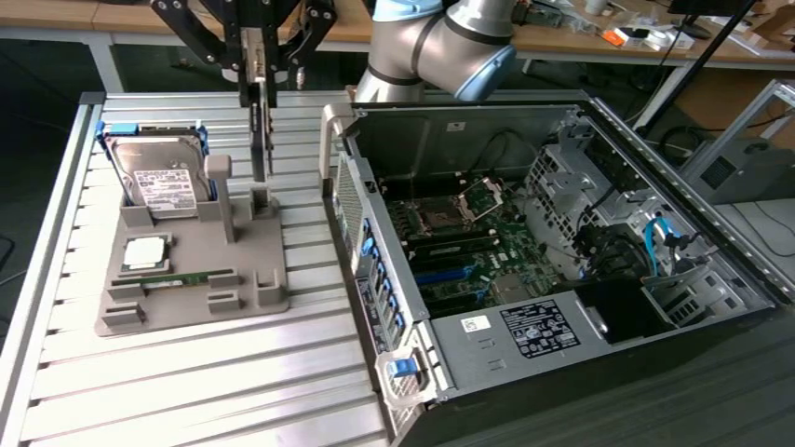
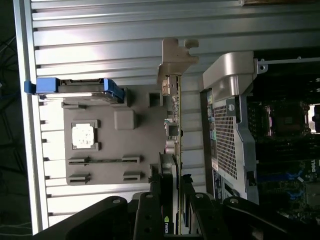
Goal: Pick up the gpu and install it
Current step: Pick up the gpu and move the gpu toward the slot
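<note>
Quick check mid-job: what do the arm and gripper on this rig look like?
The arm has silver-grey rounded joint housings with a light blue cap. The gripper is black, built of slim linked bars, and its fingers are joined by round pins.
</note>
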